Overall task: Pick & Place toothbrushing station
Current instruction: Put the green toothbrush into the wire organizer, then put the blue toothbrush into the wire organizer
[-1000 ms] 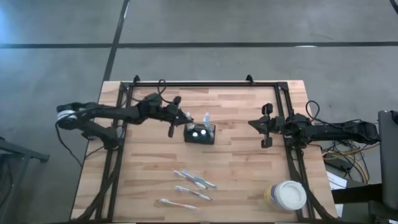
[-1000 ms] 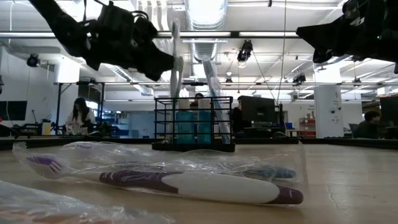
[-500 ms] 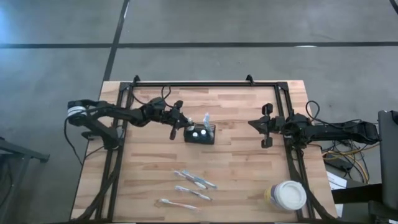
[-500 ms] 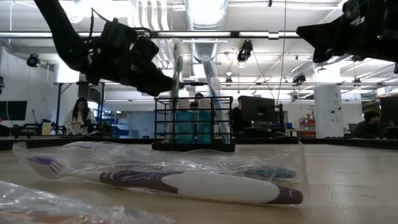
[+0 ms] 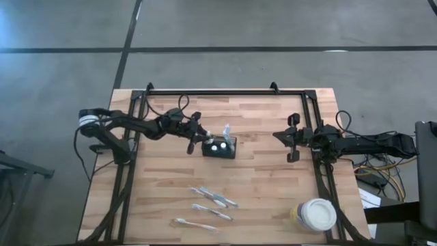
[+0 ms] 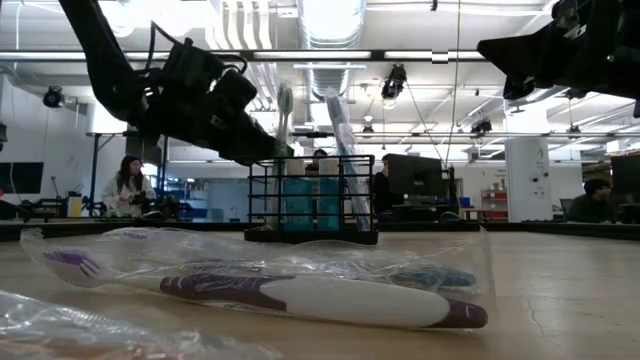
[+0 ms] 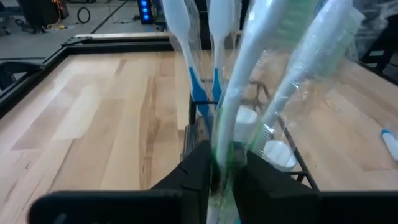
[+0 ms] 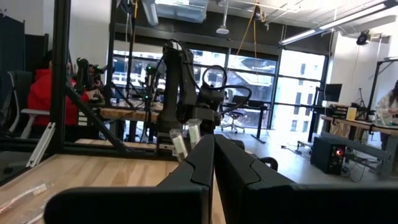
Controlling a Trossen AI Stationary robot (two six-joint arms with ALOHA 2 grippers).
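Note:
The toothbrushing station, a small black wire caddy (image 5: 219,147) (image 6: 312,200) (image 7: 298,165), stands mid-table with wrapped blue-and-white toothbrushes (image 7: 186,50) (image 6: 345,140) upright in it. My left gripper (image 5: 202,139) (image 6: 272,150) (image 7: 222,174) is at the caddy's left rim, opening around a wrapped green-and-white toothbrush (image 7: 249,74) (image 6: 285,115) whose lower end reaches down into the caddy. My right gripper (image 5: 293,139) (image 8: 214,155) waits shut above the table's right side, holding nothing. My left gripper is letting go of the wrapped toothbrush's handle (image 7: 222,155) low down, between its two fingers. The fingers come nearly level from the table's left and lie across the brush. The brush stands about upright with its head up. Its lower end is hidden inside the caddy.
Four wrapped toothbrushes (image 5: 213,198) (image 5: 212,212) (image 5: 194,224) lie on the near half of the table. A round white tub (image 5: 316,214) stands at the near right corner. A black metal frame (image 5: 225,91) runs around the table's edges.
My left gripper has gone down toward the caddy with the wrapped toothbrush. The brush has stayed upright, and its head now stands lower, still well above the caddy's rim. The right arm has kept still.

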